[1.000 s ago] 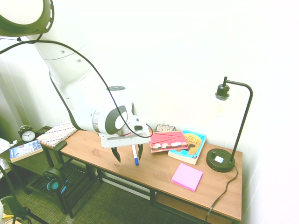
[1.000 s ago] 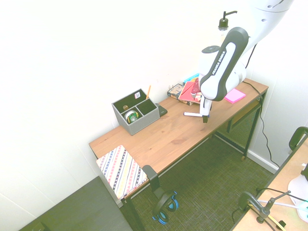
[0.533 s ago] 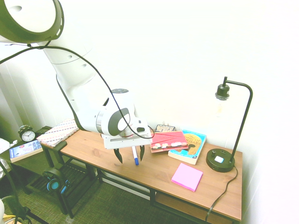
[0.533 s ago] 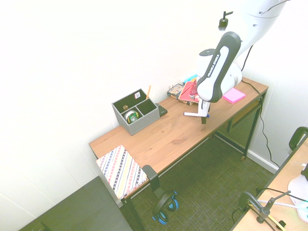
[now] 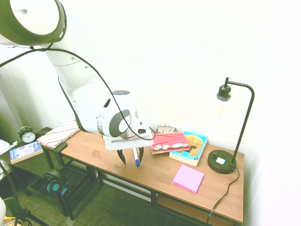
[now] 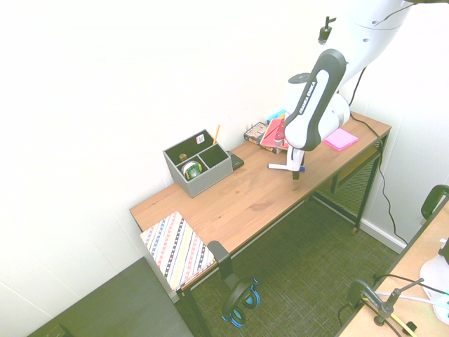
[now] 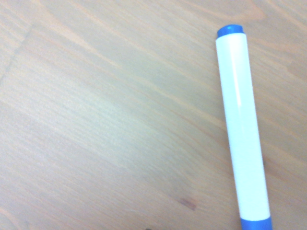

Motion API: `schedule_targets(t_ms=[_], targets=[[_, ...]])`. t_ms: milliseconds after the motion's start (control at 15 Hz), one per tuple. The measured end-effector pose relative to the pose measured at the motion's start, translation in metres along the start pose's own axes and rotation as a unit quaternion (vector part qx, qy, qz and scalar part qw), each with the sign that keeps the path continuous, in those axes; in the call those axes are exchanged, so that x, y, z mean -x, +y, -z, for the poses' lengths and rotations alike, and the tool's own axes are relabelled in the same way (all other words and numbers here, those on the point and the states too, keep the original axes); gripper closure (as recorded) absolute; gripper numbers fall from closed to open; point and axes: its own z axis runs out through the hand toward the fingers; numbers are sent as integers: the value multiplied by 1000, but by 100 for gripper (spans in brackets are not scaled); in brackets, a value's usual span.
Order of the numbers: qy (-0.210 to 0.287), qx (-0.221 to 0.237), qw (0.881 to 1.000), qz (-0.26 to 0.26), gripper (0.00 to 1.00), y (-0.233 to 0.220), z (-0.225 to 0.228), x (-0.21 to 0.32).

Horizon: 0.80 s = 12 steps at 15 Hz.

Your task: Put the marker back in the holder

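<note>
My gripper (image 5: 132,156) hangs just above the wooden desk (image 5: 160,176), fingers spread and holding nothing, straddling the marker (image 5: 136,157), which lies flat on the wood (blue cap toward the front edge). In the second exterior view, the grey holder (image 6: 199,163) stands well apart at 9 o'clock from the marker, against the white wall. Books (image 5: 178,143), a pink pad (image 5: 188,178) and a black lamp (image 5: 230,127) sit at 3 o'clock in the first exterior view.
</note>
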Motion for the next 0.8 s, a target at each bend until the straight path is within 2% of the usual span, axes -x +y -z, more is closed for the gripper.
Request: schedule_targets(t_ms=[600, 800], targets=[[-1, 3, 1000, -5, 100, 3, -8, 0], [-2, -1, 1000, -22, 100, 9, -7, -3]])
